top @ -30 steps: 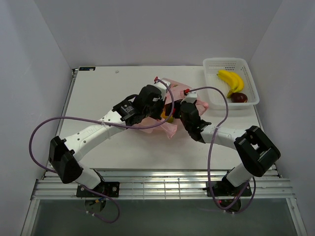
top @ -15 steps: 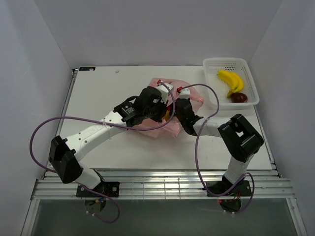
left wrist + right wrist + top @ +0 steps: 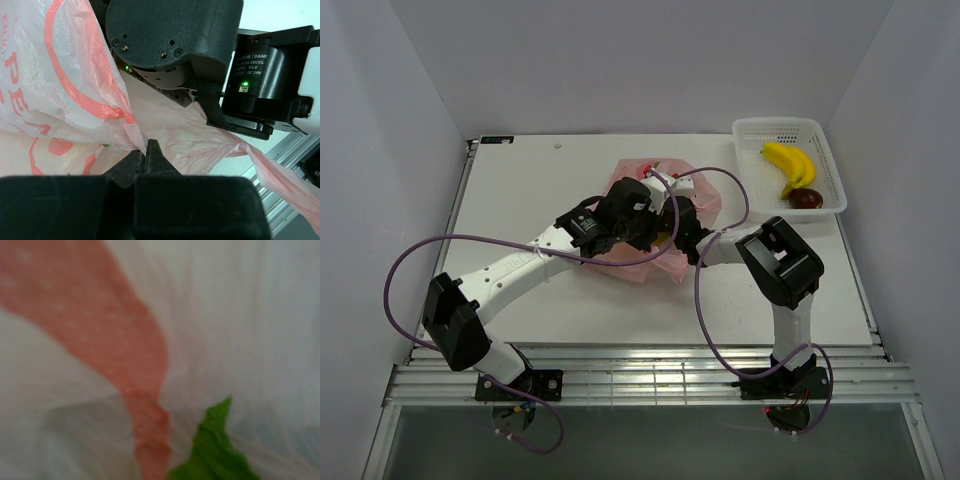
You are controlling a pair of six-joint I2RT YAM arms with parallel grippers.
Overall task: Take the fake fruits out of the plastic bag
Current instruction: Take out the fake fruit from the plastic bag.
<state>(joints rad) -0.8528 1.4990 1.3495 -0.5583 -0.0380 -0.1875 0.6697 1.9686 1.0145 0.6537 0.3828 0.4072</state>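
Note:
The pink plastic bag (image 3: 705,198) lies crumpled at mid-table. My left gripper (image 3: 653,222) is shut on a fold of its film; in the left wrist view the jaws (image 3: 146,152) meet with the printed bag (image 3: 65,75) pinched between them. My right gripper (image 3: 672,228) is pushed into the bag from the right, and its fingers are hidden. The right wrist view shows blurred bag film (image 3: 140,370) against the lens and something green at the bottom. A small yellow-orange patch of fruit (image 3: 663,238) shows between the grippers. The other fruits in the bag are mostly hidden.
A white perforated basket (image 3: 825,150) stands at the back right, holding bananas (image 3: 792,162) and a dark red fruit (image 3: 807,198). The right arm's wrist housing (image 3: 170,35) sits just beyond my left jaws. Side walls enclose the table.
The right arm has folded in and its gripper has moved left, deeper into the bag. The bag is still at mid-table. The left gripper stays shut on the film.

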